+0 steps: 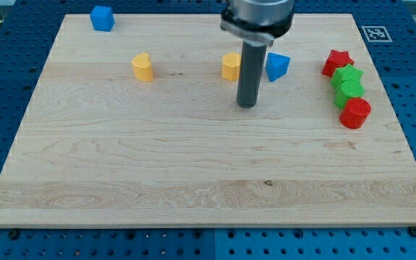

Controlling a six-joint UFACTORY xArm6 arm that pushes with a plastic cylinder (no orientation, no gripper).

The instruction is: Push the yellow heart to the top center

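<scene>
Currently my tip rests on the table, just below-right of the yellow hexagon; no claw shows.

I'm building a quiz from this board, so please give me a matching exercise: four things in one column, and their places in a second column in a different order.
Things:
1. blue cube
2. red star
3. blue triangular block
4. my tip

Places:
A. just below the gap between a yellow block and a blue one
B. near the board's top left corner
C. top of the red and green cluster at the view's right
D. just right of the rod, near top center

Pairs: 1-B, 2-C, 3-D, 4-A
</scene>
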